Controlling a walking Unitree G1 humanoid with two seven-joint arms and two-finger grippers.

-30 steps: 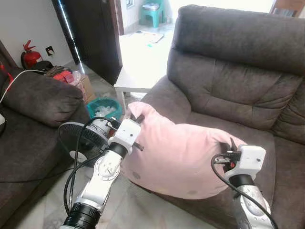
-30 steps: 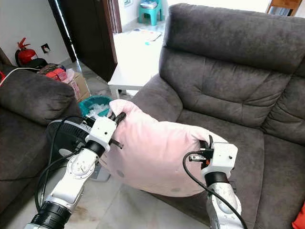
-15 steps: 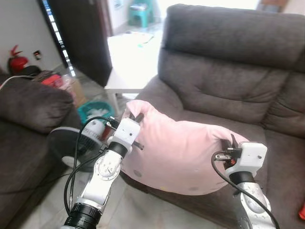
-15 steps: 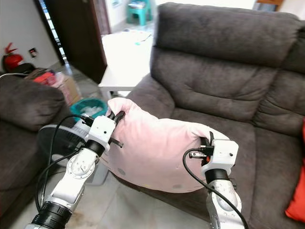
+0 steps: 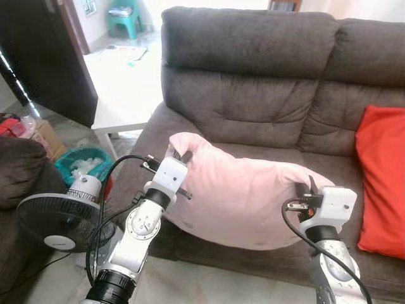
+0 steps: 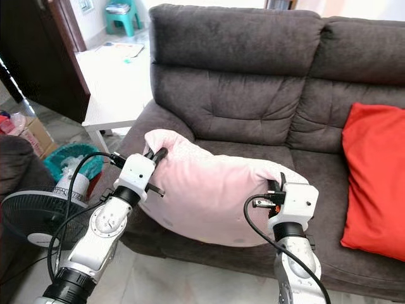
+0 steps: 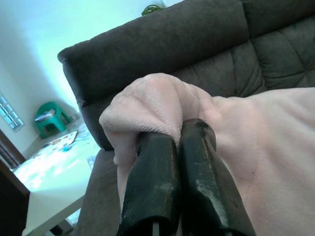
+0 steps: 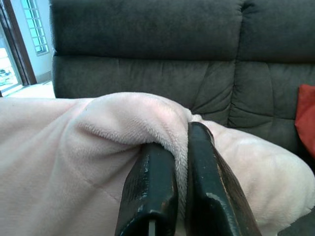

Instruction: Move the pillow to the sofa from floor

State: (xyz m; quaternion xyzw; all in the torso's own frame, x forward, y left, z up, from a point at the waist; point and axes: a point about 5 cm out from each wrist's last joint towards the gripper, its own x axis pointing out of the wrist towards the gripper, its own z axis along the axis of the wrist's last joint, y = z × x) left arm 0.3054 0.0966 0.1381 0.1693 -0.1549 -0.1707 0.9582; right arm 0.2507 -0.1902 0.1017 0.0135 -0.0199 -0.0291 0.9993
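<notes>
A big pale pink pillow (image 5: 243,196) hangs between my two arms, over the front edge of the dark grey sofa (image 5: 253,82). My left gripper (image 5: 179,154) is shut on the pillow's left corner, and in the left wrist view its fingers (image 7: 170,162) pinch a fold of pink fabric. At the pillow's right corner my right gripper (image 5: 306,186) is shut too, the plush squeezed between its fingers (image 8: 167,167) in the right wrist view.
A red cushion (image 5: 381,180) leans on the sofa's right seat. A black floor fan (image 5: 57,218) stands at the lower left, with a teal bin (image 5: 82,161) behind it. A white low table (image 5: 123,111) sits by the sofa's left arm.
The camera has swung right: the sofa's second seat and red cushion have come into view. Both grippers keep their hold on the pillow, now over the seat's front edge.
</notes>
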